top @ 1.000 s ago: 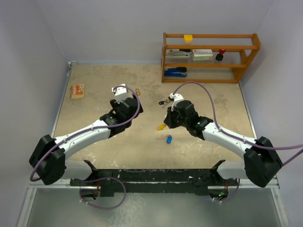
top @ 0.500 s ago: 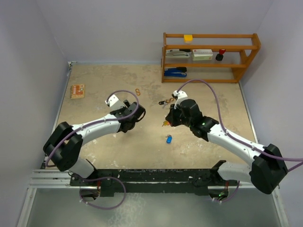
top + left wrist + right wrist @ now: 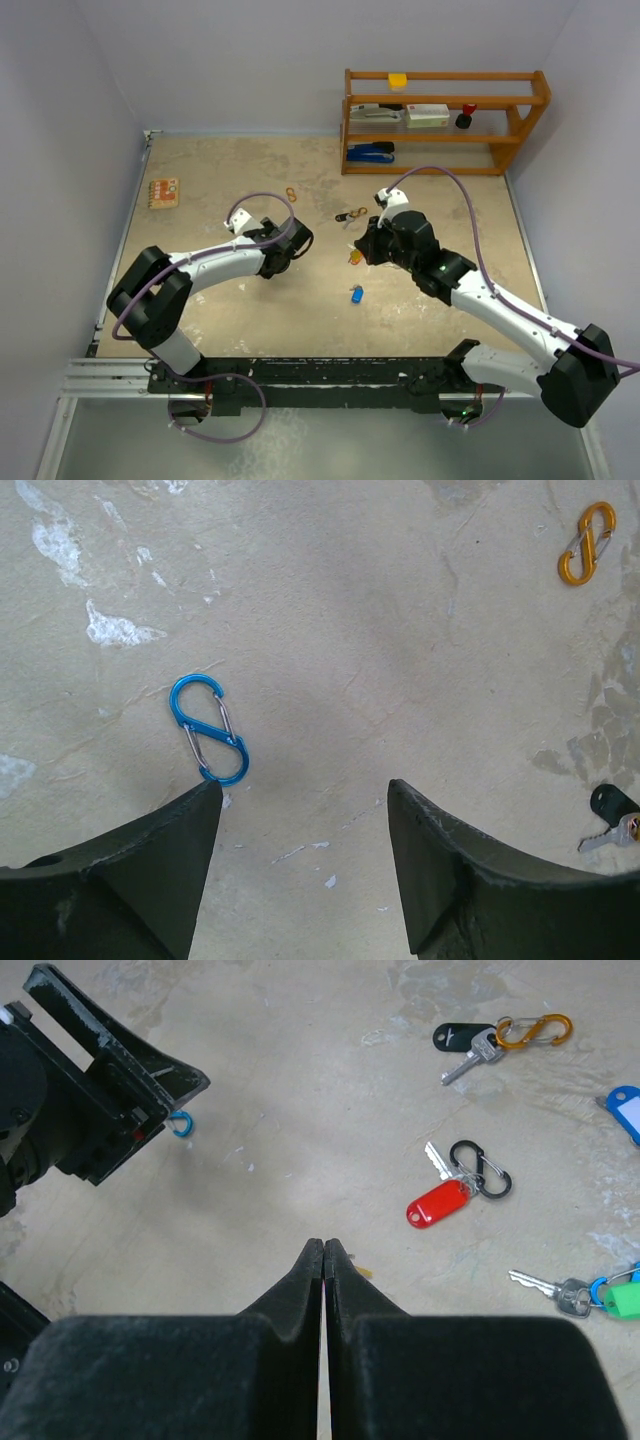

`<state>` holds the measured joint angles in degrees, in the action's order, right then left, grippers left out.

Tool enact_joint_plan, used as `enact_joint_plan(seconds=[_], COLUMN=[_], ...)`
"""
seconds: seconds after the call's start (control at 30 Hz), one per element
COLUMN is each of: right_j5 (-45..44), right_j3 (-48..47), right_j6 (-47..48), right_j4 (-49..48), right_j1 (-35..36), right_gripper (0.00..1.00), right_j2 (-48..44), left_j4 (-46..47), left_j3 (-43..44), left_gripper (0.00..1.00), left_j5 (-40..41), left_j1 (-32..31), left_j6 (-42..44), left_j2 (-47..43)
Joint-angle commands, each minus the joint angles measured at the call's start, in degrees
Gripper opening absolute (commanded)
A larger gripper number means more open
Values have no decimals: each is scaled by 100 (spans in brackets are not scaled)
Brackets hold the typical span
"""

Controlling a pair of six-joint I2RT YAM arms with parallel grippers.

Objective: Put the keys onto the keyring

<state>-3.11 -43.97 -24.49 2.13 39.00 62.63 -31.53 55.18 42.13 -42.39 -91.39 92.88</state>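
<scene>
Left gripper (image 3: 303, 786): jaws seen apart, nothing held between them | blue clip (image 3: 210, 730) lies on the table just ahead of its left finger | right gripper (image 3: 324, 1245): jaws closed on a small yellow-tagged key | red key (image 3: 438, 1203), touching black clip (image 3: 482, 1170), is seen ahead-right of these jaws | black key (image 3: 468, 1045), touching orange clip (image 3: 535, 1030), farther ahead-right.

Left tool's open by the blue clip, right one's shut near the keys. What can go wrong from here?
1. The blue clip lies flat on the table, just ahead of one finger of the open left tool and not centred in its gap. Closing from here would likely shove it or miss it.
2. The shut right tool points at the table close to the loose red-tagged key. A sideways move lower down could knock it away.
</scene>
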Motion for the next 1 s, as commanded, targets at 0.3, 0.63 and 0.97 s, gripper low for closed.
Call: enact_joint_plan(seconds=[0.3, 0.63, 0.97], right_j5=[-172, -189, -207], right_j3=[-112, -90, -69], right_j6=[-56, -47, -30], right_j4=[15, 7, -24], right_j1=[37, 33, 37], right_gripper=[0, 0, 0], right_j2=[-135, -129, -93], left_j4=[-579, -606, -327], left_j3=[48, -64, -228], left_gripper=[63, 63, 63], left_j5=[70, 199, 213], left_j1=[30, 171, 356], left_j6=[-868, -777, -511], left_j2=[147, 242, 239])
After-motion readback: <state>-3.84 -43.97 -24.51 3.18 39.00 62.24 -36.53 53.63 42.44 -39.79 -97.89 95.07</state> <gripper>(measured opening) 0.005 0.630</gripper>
